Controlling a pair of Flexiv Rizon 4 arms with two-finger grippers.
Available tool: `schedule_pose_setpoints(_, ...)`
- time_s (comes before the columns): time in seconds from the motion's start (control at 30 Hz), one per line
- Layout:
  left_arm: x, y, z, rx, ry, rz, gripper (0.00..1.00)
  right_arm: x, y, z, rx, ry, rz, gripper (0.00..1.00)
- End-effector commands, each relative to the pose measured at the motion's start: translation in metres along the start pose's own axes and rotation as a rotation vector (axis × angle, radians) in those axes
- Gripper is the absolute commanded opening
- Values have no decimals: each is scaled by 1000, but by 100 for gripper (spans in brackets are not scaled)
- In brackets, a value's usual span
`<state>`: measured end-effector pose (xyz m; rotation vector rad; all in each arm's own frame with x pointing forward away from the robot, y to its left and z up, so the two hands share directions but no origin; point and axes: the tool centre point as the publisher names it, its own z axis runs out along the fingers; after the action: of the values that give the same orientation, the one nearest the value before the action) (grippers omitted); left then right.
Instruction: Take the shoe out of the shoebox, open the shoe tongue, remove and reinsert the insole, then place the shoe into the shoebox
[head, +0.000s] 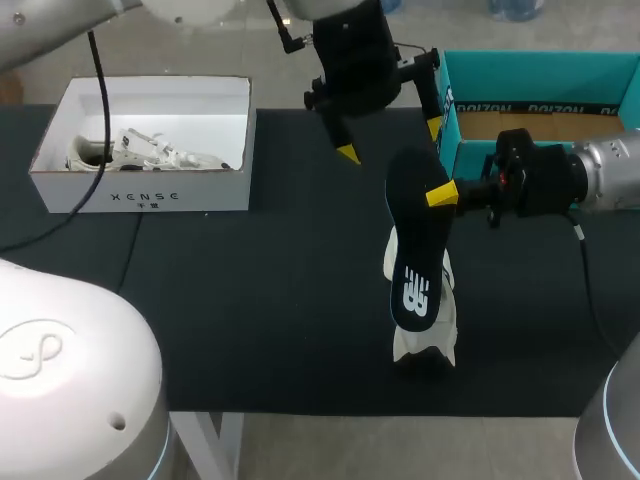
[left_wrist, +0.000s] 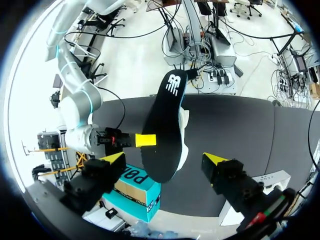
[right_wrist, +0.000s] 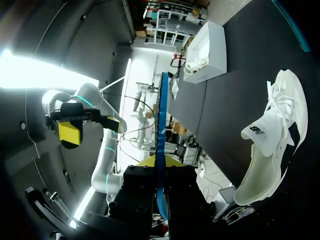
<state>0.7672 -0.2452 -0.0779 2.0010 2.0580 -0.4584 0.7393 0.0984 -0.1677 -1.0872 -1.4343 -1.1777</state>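
I am holding the black insole (head: 415, 250) in my right gripper (head: 441, 195), whose fingers are pinching one long edge toward the end without the logo. The logo end is hanging down over the white shoe (head: 420, 345), which is sitting on the counter (head: 250, 320) in front of the teal shoebox (head: 540, 70). I cannot tell whether the insole's lower end is touching the shoe or only hanging above it. My left gripper (head: 390, 140) is hovering just above the insole's upper end with its fingers spread wide, gripping nothing.

I am judging the main risk to be my thin edge pinch. If the lower end is catching on the collar or tongue as I am lowering it, the flexible sheet could be bending or twisting out of my fingers rather than sliding inside. Nothing is bracing the shoe, so a push from the insole could be tipping it or shoving it across the counter. My two grippers are also working close together, so bringing the left one in to steady things is risking a knock against my right fingers or the insole.
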Motion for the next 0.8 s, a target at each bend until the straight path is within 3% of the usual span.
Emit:
schedule_pose_setpoints(0.03, 46, 7, -16, 145, -572, -43, 100, 0, -1, 1, -1, -2, 1, 0)
schedule_pose_setpoints(0.13, 68, 6, -20, 241, -772, -86, 100, 0, -1, 1, -1, -2, 1, 0)
schedule_pose_setpoints(0.27, 90, -4, -10, 382, -889, -120, 100, 0, -1, 1, -1, -2, 1, 0)
schedule_pose_setpoints(0.33, 96, -10, -5, 471, -982, -150, 100, 0, -1, 1, -1, -2, 1, 0)
schedule_pose_setpoints(0.4, 101, -16, 2, 501, -1080, -163, 100, 0, -1, 1, -1, -2, 1, 0)
schedule_pose_setpoints(0.43, 103, -19, 3, 562, -1128, -176, 100, 0, -1, 1, -1, -2, 1, 0)
schedule_pose_setpoints(0.5, 107, -24, 5, 569, -1226, -195, 100, 0, -1, 1, -1, -2, 1, 0)
schedule_pose_setpoints(0.53, 108, -26, 5, 619, -1261, -204, 100, 0, -1, 1, -1, -2, 1, 0)
schedule_pose_setpoints(0.6, 108, -32, 9, 582, -1288, -200, 100, 0, -1, 1, -1, -2, 1, 0)
schedule_pose_setpoints(0.63, 108, -35, 10, 624, -1309, -199, 100, 0, -1, 1, -1, -2, 1, 0)
schedule_pose_setpoints(0.8, 109, -41, 14, 575, -1400, -219, 100, 0, -1, 1, -1, -2, 1, 0)
